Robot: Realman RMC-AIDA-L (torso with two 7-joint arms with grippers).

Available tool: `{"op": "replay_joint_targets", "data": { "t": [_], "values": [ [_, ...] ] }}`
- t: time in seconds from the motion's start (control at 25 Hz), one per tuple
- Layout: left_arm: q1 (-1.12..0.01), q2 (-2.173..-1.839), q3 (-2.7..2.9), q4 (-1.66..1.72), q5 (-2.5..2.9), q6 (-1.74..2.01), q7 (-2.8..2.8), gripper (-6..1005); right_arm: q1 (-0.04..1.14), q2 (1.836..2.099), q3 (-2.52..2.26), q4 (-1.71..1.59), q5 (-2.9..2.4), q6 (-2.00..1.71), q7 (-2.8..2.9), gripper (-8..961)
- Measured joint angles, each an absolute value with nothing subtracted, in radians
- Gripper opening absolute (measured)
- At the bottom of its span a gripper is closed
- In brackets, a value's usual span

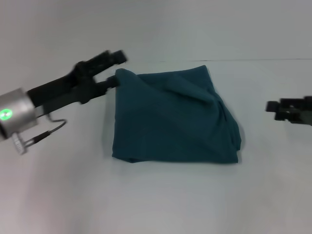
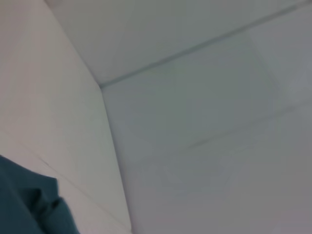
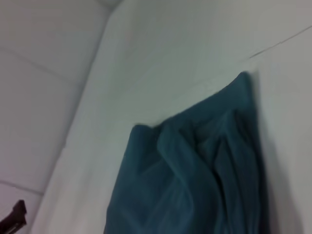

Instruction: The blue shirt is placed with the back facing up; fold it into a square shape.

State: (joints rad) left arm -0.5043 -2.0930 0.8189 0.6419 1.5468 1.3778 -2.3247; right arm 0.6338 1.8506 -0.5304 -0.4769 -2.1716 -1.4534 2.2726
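Blue shirt [image 1: 173, 119] folded roughly square on white table [image 1: 161, 200], left gripper [image 1: 116, 70] spread at its ten o'clock corner, right gripper [image 1: 273, 108] off at three o'clock, fingers impossible to tell

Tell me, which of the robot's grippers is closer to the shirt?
The left. The left gripper is at the far left corner of the shirt, well above the cloth. The right gripper hangs off to the shirt's right, with bare table between them.

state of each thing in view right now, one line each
blue shirt: folded into a rough square, flat on the table
left pincer: at the shirt's far-left corner, spread open
right pincer: off to the shirt's right, clear of it
table: white, bearing the shirt
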Motion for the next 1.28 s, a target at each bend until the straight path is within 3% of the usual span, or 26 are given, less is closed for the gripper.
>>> {"op": "replay_joint_targets", "data": {
  "t": [0.08, 0.56, 1.28],
  "values": [
    [-0.483, -2.094, 0.769, 0.643, 1.576, 1.403, -2.326, 938, 0.682, 1.846, -0.533, -0.483, -2.228, -1.453, 2.311, 622],
    [-0.421, -2.090, 0.631, 0.666, 1.693, 1.494, -2.331, 934, 0.880, 1.875, -0.738, -0.579, -2.434, -1.392, 2.554, 622],
    [-0.432, -2.097, 0.640, 0.663, 1.697, 1.493, -2.330, 934, 0.934, 1.976, -0.919, -0.505, -2.469, -1.108, 2.585, 621]
  ]
}}
